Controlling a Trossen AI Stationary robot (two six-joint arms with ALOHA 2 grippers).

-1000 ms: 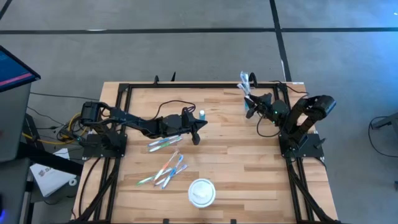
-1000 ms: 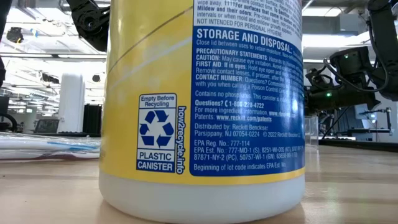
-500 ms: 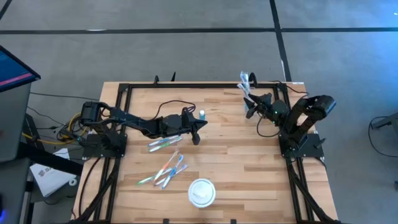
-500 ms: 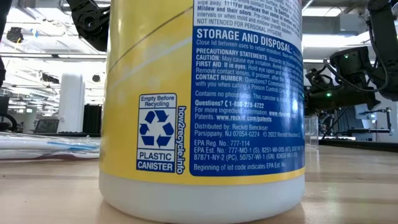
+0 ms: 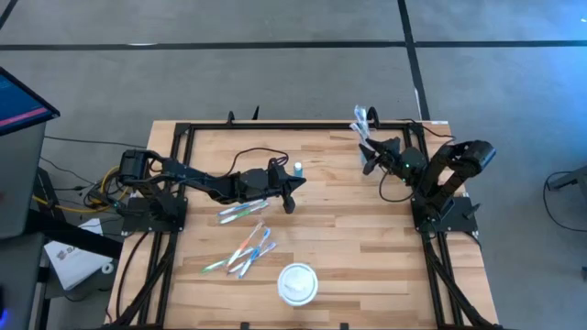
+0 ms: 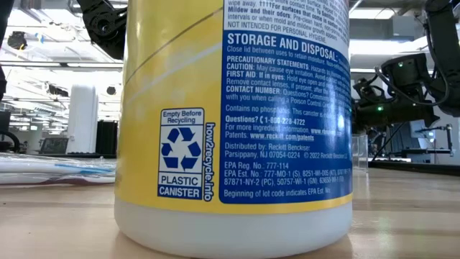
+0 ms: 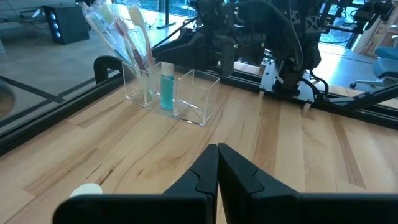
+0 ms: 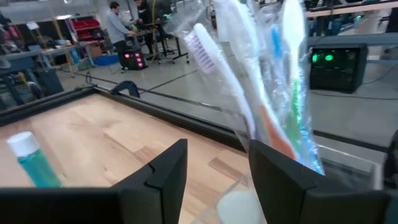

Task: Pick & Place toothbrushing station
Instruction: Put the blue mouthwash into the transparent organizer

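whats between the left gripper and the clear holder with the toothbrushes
Only bare wooden tabletop. The left wrist view shows the shut left gripper pointing toward the clear plastic holder, with nothing lying on that stretch.

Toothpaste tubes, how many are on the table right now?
2. The first tube stands by the left claw; the second tube stands in the clear holder. Others may be hidden.

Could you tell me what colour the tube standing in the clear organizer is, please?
Teal with a white cap, clearest in the left wrist view.
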